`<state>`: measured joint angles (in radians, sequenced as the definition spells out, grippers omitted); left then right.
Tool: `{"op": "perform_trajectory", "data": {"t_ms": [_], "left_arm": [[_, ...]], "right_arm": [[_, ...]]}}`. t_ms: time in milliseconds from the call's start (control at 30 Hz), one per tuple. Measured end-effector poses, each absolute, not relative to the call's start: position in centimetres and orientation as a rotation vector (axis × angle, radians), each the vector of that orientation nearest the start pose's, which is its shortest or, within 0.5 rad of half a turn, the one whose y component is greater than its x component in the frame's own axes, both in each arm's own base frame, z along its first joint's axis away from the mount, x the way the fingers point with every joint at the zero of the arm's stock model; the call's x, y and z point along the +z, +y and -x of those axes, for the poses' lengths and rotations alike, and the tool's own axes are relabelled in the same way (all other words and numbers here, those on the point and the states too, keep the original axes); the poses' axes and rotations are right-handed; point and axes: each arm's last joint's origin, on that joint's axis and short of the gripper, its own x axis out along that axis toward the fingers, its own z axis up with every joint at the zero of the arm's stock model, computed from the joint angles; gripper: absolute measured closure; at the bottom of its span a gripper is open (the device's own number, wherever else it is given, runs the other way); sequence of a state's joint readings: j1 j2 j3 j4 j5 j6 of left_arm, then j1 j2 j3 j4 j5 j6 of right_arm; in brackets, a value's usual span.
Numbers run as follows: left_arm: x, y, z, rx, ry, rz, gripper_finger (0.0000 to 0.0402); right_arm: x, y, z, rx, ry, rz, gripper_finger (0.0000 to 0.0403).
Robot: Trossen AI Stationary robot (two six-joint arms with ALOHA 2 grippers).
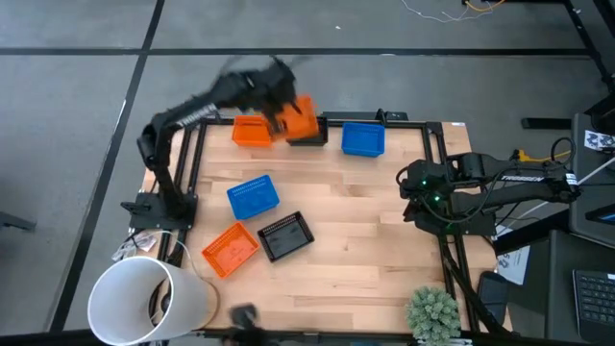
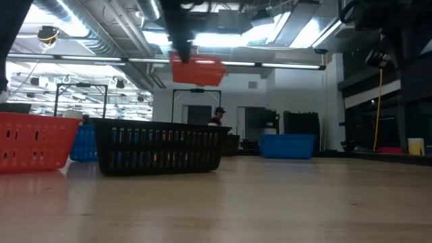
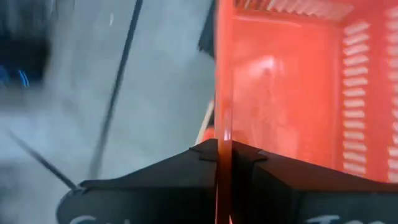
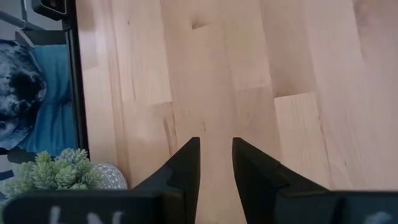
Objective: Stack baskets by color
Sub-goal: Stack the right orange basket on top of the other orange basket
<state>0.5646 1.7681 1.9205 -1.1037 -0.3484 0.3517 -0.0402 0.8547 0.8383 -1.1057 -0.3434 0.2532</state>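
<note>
The left claw [image 1: 288,113] clamps a lifted orange basket [image 1: 300,117] (tilted, long axis across the table).

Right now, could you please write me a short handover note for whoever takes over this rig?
Left hand: shut on an orange basket, held in the air over the table's far edge.
Right hand: open, empty, waiting at the right side.
Far edge: second orange basket, a black one under the lifted one, a blue one.
Near left: blue, orange, black, all single.
Done: no finished stack visible.
Left: set the held basket into an orange one, then group the rest by colour.
</note>
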Motion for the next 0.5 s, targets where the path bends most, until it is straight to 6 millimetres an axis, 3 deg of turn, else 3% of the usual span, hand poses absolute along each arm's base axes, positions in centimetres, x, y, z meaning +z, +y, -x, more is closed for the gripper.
{"op": "perform_trajectory", "data": {"t_ms": [133, 233, 500], "left_arm": [[37.8, 22.6, -25.8, 0.754, 1.2, 0.114, 0.0401], [36.6, 23.2, -24.2, 0.811, 1.296, 0.222, 0.0401], [33.4, 23.7, -25.1, 0.804, 1.382, 0.154, 0.0401]], "right_arm": [[27.3, 0.4, -13.4, 0.111, 1.138, -0.432, 0.0311], [27.3, 0.4, -13.4, 0.111, 1.138, -0.429, 0.0311], [27.4, 0.3, -13.6, 0.117, 1.12, -0.401, 0.0311]]}}
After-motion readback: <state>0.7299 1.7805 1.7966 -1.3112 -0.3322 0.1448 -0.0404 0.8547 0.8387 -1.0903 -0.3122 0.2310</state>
